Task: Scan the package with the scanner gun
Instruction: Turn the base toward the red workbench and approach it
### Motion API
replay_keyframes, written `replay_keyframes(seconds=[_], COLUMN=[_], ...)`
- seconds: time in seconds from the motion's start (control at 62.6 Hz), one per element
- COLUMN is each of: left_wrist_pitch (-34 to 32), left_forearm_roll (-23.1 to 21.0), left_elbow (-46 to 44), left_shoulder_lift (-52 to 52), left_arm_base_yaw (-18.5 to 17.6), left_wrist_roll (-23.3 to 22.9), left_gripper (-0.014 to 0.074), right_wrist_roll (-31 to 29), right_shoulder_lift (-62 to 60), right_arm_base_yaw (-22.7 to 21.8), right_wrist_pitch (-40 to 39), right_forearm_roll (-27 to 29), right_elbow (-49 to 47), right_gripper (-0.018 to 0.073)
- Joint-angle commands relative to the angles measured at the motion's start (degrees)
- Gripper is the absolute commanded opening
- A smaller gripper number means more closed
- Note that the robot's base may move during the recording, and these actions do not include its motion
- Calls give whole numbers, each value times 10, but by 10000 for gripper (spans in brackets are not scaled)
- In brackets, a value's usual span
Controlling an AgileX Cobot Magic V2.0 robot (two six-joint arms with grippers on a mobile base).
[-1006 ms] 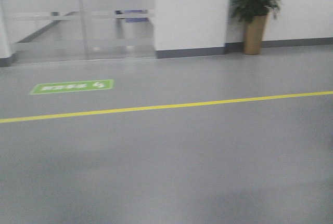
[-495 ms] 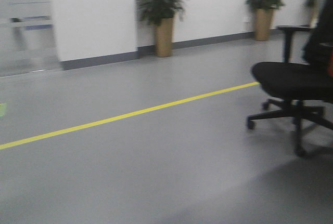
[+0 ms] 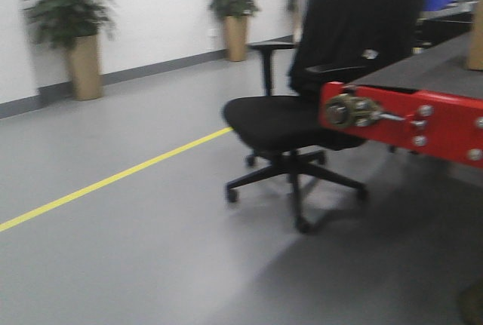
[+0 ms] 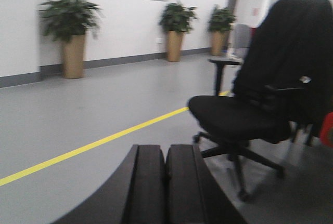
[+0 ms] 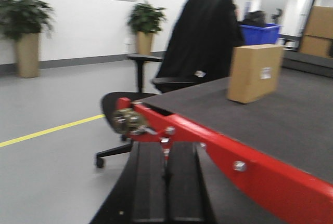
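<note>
A brown cardboard package [image 5: 254, 73] with a small white label stands upright on the dark belt of a red-framed conveyor [image 5: 244, 154]. An edge of it shows at the far right of the front view [image 3: 475, 35]. No scanner gun is in view. My left gripper [image 4: 165, 154] is shut and empty, held above the grey floor facing the office chair. My right gripper [image 5: 166, 151] is shut and empty, just above belt height and in front of the conveyor's red end, well short of the package.
A black office chair [image 3: 302, 121] draped with a black jacket stands beside the conveyor end [image 3: 407, 118]. A blue bin [image 5: 260, 33] and cardboard boxes [image 5: 317, 31] are behind the belt. Potted plants [image 3: 72, 35] line the white wall. A yellow line [image 3: 113, 178] crosses the floor.
The view has swung right: the glass doors and green floor sign have left the frame, and the chair and then the red conveyor end have come into view.
</note>
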Motion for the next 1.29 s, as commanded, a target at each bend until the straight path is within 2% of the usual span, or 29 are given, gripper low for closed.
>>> replay_keyframes(seconds=[0.0,1.278], left_wrist_pitch=[-11,-11], left_forearm_roll=[0,0], left_elbow=[-2,-2], left_shoulder_lift=[-2,-2], left_arm_base_yaw=[-2,-2], left_wrist_roll=[3,3], left_gripper=[-111,-111], right_wrist_roll=[0,0], right_shoulder_lift=[-2,-2], right_arm_base_yaw=[-1,-1], right_wrist_pitch=[-10,-10], right_forearm_roll=[2,2], right_elbow=[0,0], right_gripper=[-167,-167])
